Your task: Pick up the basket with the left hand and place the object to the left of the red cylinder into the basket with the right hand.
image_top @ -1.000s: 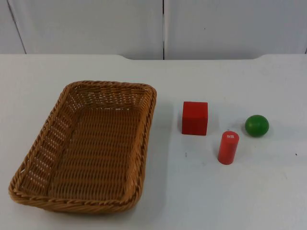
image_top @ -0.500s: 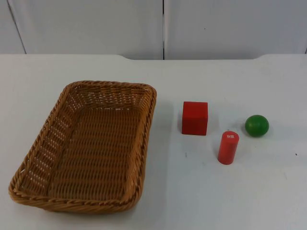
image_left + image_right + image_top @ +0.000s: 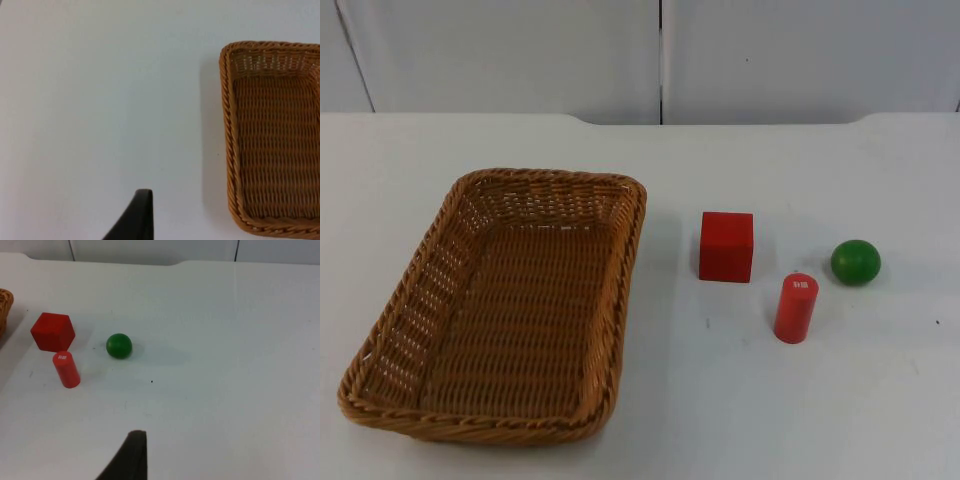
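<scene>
We see a white table (image 3: 800, 400) with a brown woven basket (image 3: 500, 300) lying empty and flat on it. To the basket's right, well apart from it, sits a red cube (image 3: 726, 246). Just beside the cube stands a red cylinder (image 3: 796, 308), upright, and near that a green ball (image 3: 856, 262). The cube is the object on the cylinder's left, with a small gap between them.

Of the left gripper we see one black fingertip (image 3: 135, 220) over bare table, with the basket off to its side and not touching it. Of the right gripper we see one black fingertip (image 3: 127, 457) too, with the cube, cylinder and ball ahead of it and well apart. We cannot tell whether either claw is open or closed. Neither holds anything that we can see.
</scene>
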You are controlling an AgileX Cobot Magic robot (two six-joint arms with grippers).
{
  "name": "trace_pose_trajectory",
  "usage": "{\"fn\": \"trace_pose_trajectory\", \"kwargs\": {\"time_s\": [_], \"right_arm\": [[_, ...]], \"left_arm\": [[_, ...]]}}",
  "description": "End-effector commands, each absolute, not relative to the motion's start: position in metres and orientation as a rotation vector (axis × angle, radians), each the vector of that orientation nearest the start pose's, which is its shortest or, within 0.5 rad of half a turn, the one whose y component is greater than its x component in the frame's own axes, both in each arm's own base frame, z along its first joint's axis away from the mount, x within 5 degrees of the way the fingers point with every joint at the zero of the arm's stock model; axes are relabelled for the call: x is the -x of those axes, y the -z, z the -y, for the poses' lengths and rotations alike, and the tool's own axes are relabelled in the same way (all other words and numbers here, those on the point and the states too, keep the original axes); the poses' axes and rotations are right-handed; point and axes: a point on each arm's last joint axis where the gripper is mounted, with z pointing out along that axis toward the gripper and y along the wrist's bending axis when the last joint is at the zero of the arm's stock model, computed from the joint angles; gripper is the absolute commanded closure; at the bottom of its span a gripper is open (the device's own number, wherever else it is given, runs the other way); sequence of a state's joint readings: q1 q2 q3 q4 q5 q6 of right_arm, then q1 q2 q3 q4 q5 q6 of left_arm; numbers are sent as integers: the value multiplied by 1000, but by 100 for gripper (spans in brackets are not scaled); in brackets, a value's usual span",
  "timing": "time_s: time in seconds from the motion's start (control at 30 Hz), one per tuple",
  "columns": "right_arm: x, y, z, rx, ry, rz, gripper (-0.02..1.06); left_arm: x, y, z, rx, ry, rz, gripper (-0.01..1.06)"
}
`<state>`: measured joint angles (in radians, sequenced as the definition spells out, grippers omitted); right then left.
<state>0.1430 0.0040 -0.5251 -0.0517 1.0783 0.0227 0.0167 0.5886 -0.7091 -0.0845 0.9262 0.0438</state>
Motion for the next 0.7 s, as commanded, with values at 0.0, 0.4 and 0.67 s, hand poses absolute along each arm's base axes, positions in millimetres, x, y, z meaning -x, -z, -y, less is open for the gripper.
{"fn": "trace_pose_trajectory", "kwargs": {"time_s": [0.0, 0.4, 0.67], "right_arm": [[7, -280, 6, 122, -21, -2041, -1], [1, -306, 6, 130, 1, -1942, -1], [-39, -341, 0, 161, 15, -1964, -1]], "left_arm": [[-104, -326, 6, -10, 90, -2288, 0], [-127, -316, 15, -65, 214, -2358, 0], [-127, -316, 16, -77, 225, -2355, 0]]}}
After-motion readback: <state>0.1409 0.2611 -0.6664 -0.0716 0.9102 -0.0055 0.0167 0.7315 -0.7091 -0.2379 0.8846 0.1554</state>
